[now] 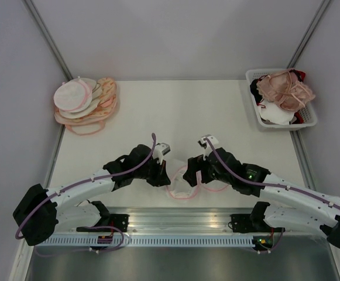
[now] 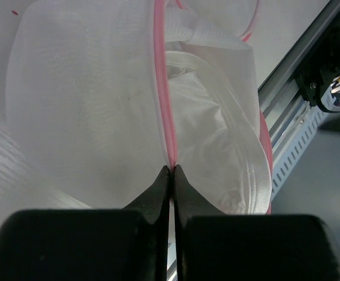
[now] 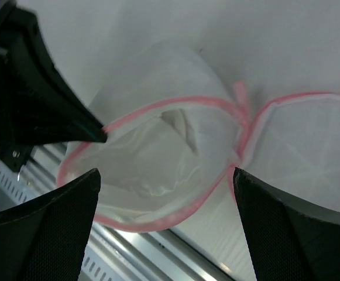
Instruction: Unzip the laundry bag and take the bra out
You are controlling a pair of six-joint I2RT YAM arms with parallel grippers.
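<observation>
Looking top-down: laundry bag (image 1: 180,191) sits at the desk's near edge, mid-width, well apart from the basket (image 1: 287,126) at the far right corner. Left wrist: left gripper (image 2: 171,170) pressed together, pinching the bag's pink zip rim (image 2: 162,88); pale fabric (image 2: 210,134) inside, can't ID it. Right wrist: right gripper (image 3: 165,175) spread wide over the bag's open mouth.

1. A stack of mesh pouches (image 1: 85,104), rimmed pink and orange, sits at the far-left corner of the white table (image 1: 175,111).
2. A white basket (image 1: 287,124) at the far-right corner holds tangled garments (image 1: 277,113).
3. An aluminium rail (image 1: 181,218) lines the near edge.
</observation>
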